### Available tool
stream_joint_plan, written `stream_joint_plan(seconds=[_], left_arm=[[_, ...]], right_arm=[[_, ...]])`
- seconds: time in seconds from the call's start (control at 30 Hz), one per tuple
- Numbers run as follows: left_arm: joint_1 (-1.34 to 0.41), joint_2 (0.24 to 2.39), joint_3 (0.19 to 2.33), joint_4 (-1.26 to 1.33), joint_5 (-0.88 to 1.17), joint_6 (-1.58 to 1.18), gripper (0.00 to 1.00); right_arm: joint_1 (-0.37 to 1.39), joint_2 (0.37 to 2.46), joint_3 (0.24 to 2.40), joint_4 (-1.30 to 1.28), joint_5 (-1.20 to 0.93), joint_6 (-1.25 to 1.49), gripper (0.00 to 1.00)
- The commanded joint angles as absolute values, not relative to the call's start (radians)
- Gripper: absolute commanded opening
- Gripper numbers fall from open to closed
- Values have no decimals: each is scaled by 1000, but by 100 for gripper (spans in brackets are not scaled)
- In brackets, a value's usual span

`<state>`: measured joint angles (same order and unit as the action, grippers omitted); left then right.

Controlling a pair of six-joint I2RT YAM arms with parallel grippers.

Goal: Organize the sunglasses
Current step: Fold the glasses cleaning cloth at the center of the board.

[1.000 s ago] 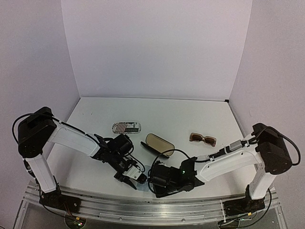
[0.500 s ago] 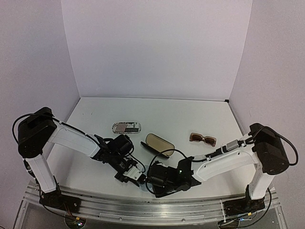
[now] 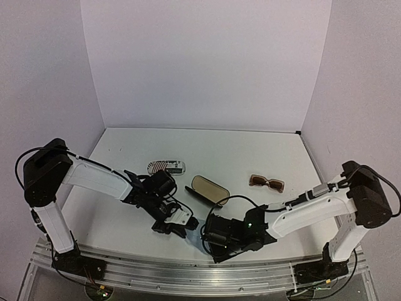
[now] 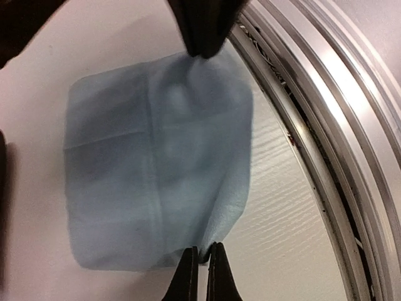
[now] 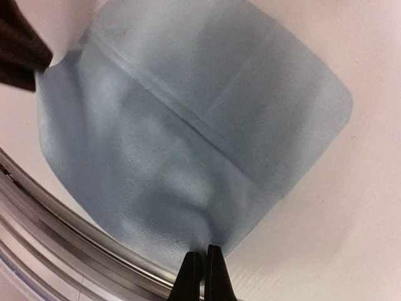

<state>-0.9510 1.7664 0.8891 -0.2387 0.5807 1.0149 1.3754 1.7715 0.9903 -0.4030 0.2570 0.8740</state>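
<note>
Left tool (image 4: 202, 252), right tool (image 5: 203, 254) — one cloth (image 4: 150, 157)

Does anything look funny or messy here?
Yes. The blue cloth is rumpled at the near edge of the table, pinched at two corners by the left end effector and right end effector. The black case lies open.

Near edge crowded
Left arm (image 3: 100, 182), right arm (image 3: 307, 213) and blue cloth (image 4: 156, 163) block the front; striped case (image 3: 166, 167), open case (image 3: 208, 190), brown sunglasses (image 3: 267, 182) (gaps between) dot mid-table; bare table (image 3: 207, 147) behind.
</note>
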Motion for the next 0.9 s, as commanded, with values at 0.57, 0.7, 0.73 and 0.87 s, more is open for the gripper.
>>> stream_joint_plan(seconds=[0.57,0.7,0.73,0.87], left_arm=[[-874,1790,1043,-356,732,676,0],[-871,1795,1037,-346,738,621,0],[-867,1800,1038,-342,737,606,0],[-850,1823,1051,-341,736,577,0]], right_arm=[[1251,1590,904,-358,93,847,0],[1233,1607,878,-304,-28,854,0],[1219,1610,874,-298,-49,860,0],[1151,1599,858,-263,-93,866,0]])
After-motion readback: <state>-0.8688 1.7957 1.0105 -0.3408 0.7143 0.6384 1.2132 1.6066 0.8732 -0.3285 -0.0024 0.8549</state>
